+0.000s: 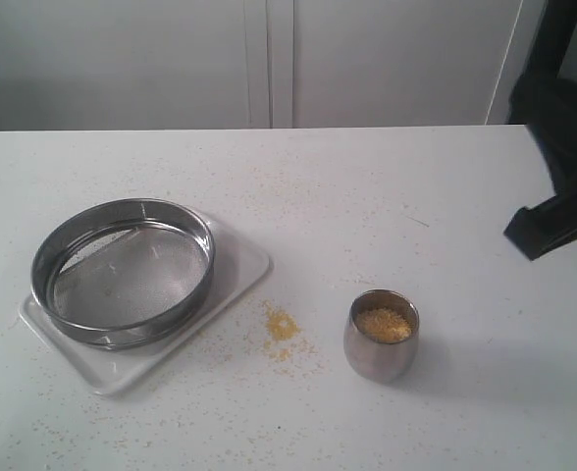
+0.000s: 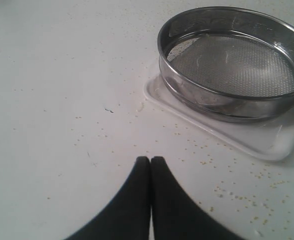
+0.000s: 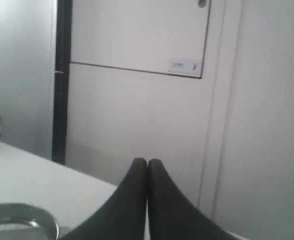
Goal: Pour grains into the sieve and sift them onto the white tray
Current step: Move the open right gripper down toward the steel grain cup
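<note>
The sieve (image 1: 122, 270), a wide steel ring with a grey mesh bottom, rests on the white tray (image 1: 244, 267) at the table's left; its mesh looks bare. The grains (image 1: 384, 324) fill a small rounded steel cup (image 1: 381, 353) standing to the right of the tray. My right gripper (image 1: 536, 235) hangs shut above the table's right edge, well clear of the cup. In its wrist view its fingers (image 3: 147, 161) are pressed together with nothing between them. My left gripper (image 2: 150, 159) is shut over bare table, apart from the sieve (image 2: 232, 60) and the tray (image 2: 267, 145), and out of the exterior view.
A small heap of spilled grains (image 1: 281, 326) lies between tray and cup, with loose granules scattered over the white table (image 1: 367, 186). White cabinet doors (image 1: 269, 59) stand behind the table. A dark arm (image 1: 563, 88) rises at the far right.
</note>
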You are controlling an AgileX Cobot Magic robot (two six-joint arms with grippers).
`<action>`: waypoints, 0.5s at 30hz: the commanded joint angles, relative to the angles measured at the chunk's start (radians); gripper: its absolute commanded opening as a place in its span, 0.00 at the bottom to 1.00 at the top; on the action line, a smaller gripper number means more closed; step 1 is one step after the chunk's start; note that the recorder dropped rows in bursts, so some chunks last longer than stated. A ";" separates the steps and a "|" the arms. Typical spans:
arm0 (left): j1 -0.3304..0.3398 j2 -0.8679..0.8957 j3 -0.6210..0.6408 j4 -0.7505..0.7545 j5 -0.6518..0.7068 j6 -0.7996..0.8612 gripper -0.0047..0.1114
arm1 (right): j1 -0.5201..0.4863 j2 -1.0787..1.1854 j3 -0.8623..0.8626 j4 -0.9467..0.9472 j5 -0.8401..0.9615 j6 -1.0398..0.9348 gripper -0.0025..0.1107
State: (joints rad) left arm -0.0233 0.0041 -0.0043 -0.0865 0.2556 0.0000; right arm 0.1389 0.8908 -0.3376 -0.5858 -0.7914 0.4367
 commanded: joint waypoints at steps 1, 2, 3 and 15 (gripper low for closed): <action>0.001 -0.004 0.004 -0.006 -0.001 0.000 0.04 | 0.000 0.101 -0.004 -0.145 -0.138 0.024 0.02; 0.001 -0.004 0.004 -0.006 -0.001 0.000 0.04 | 0.000 0.124 -0.004 -0.169 -0.166 0.024 0.02; 0.001 -0.004 0.004 -0.006 -0.001 0.000 0.04 | 0.000 0.146 -0.004 -0.184 -0.186 0.024 0.02; 0.001 -0.004 0.004 -0.006 -0.001 0.000 0.04 | 0.000 0.336 -0.004 -0.234 -0.249 0.073 0.26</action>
State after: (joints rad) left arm -0.0233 0.0041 -0.0043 -0.0865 0.2556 0.0000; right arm 0.1389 1.1929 -0.3376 -0.8059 -1.0244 0.4745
